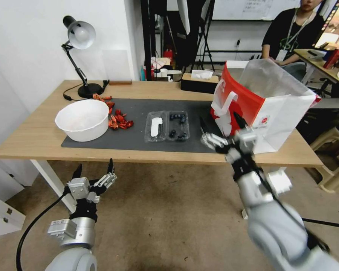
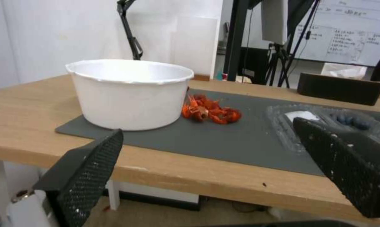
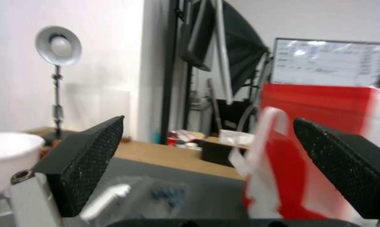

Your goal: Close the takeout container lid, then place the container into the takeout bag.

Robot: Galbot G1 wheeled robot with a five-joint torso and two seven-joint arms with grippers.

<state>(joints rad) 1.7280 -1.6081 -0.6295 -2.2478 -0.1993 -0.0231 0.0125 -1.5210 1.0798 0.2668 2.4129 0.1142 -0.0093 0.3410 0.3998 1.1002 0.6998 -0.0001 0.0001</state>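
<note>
Nearest the head camera: left claw [image 1: 94,169], fingers spread, empty, parked over the floor in front of the worktop [image 1: 37,139], short of its front edge. Right claw [image 1: 222,126], fingers likewise spread and empty, raised above the front-right part of the dark mat [image 1: 139,113], between container [image 1: 177,126] and takeout bag [image 1: 267,105], close against the bag's red face.

Container lying open and flat near the middle of the mat: tray half with small dark round items on the right, clear lid [image 1: 155,127] with its white label folded out to the left, hinge between the two halves running front to back. Whole clamshell's long axis thus left to right across the worktop; each half's own long side front to back. Lid not yet closed; first step of the task judged still to be done.

Deciding relation: container to the left of the right claw and slightly farther back, near it; left claw well apart, a little above worktop level. Right arm judged the nearer. Lid's free edge on the far side from the right claw, next to the red scraps [image 1: 118,120] and white bowl [image 1: 83,119].

Bag upright and open-mouthed at the worktop's right end, white handle [image 1: 229,99] facing the container, silvery lining visible inside.

Right wrist view: container [image 3: 156,194] low between the spread fingers, bag [image 3: 320,138] beside it.
</note>
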